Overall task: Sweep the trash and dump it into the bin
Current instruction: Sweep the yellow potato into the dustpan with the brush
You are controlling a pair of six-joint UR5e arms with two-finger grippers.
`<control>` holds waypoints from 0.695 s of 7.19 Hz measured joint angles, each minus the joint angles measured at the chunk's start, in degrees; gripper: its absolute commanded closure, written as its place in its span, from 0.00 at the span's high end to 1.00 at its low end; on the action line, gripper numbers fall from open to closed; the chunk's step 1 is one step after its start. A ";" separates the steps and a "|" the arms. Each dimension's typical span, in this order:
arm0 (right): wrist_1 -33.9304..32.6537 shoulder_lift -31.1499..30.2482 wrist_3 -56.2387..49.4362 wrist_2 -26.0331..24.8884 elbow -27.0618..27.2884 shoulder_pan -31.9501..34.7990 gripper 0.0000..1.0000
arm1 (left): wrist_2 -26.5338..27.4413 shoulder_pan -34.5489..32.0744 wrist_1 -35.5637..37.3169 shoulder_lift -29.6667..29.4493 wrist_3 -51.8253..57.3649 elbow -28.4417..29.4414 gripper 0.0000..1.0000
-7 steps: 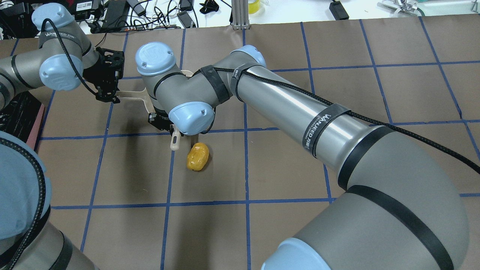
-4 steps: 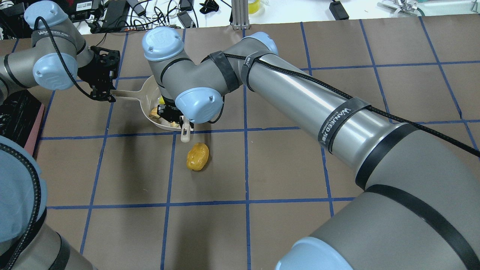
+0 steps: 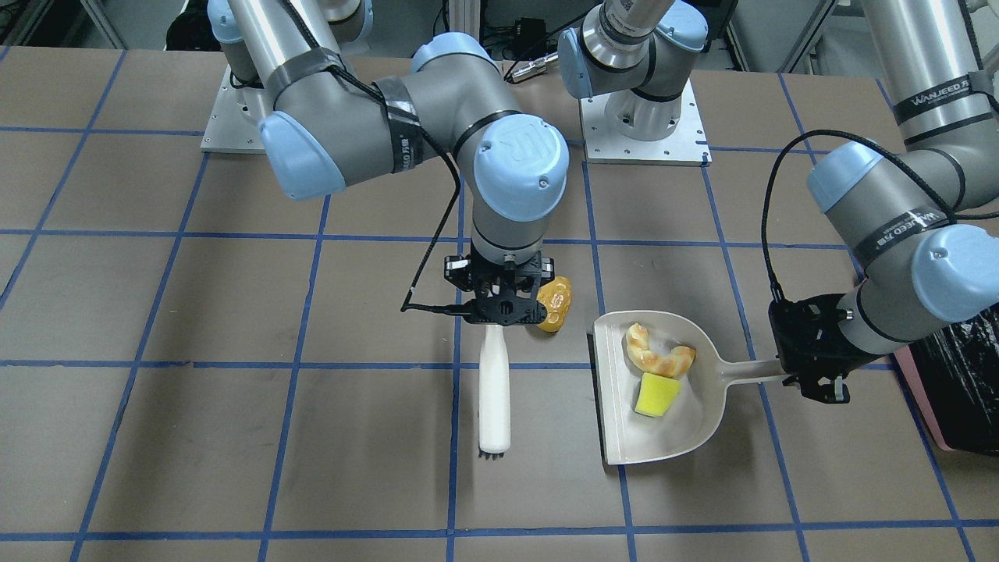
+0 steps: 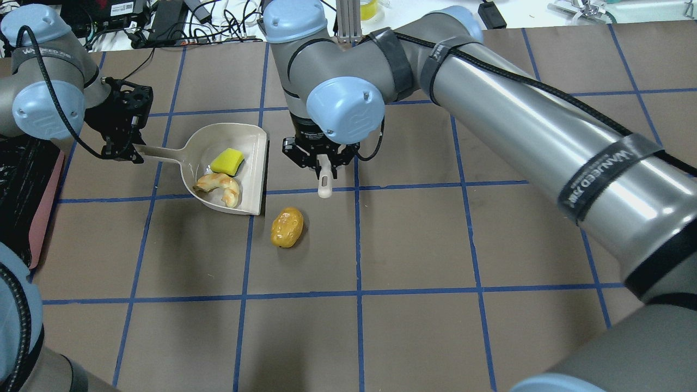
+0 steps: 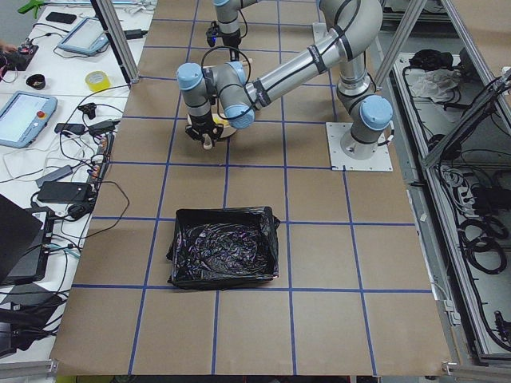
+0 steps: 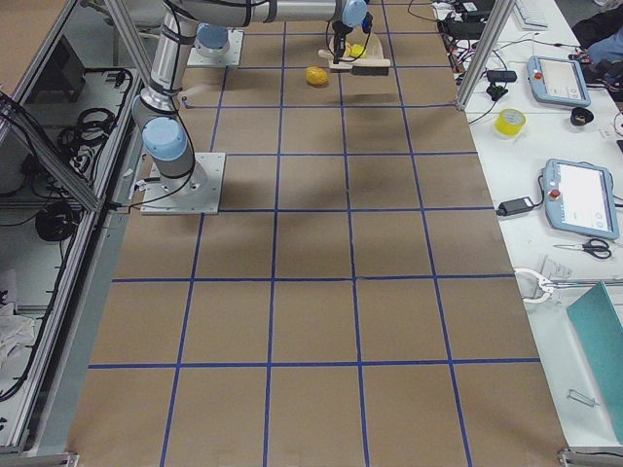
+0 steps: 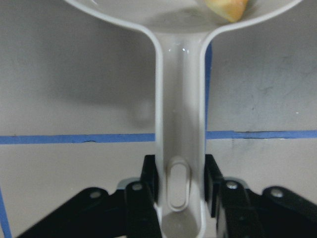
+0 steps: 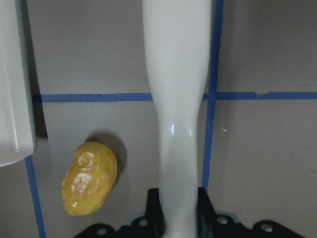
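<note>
The off-white dustpan (image 4: 251, 142) is held above the brown table and holds the curved tan croissant piece (image 4: 220, 187) and the yellow wedge (image 4: 227, 161). My left gripper (image 4: 129, 155) is shut on the dustpan's handle (image 7: 181, 124). The amber potato-shaped lump (image 4: 287, 227) lies on the table just outside the pan's open edge; it also shows in the front view (image 3: 554, 303). My right gripper (image 4: 321, 161) is shut on a white brush (image 3: 494, 390), held to the right of the pan and beyond the lump (image 8: 89, 177). The pink-sided bin with its black bag (image 4: 24, 179) stands at the left edge.
Cables, power bricks and an aluminium post (image 4: 348, 22) line the far table edge. The two arm bases (image 3: 640, 117) stand on the robot's side. Blue tape lines form a grid on the brown table cover.
My right arm has swung the brush out of the dustpan to the right, uncovering the pan and its two pieces. My left gripper and the pan have shifted slightly left. The amber lump has not moved.
</note>
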 measured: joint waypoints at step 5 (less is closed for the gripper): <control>-10.93 -10.94 17.65 0.46 20.94 3.74 0.00 | 0.51 0.02 0.63 10.33 0.11 -12.66 0.00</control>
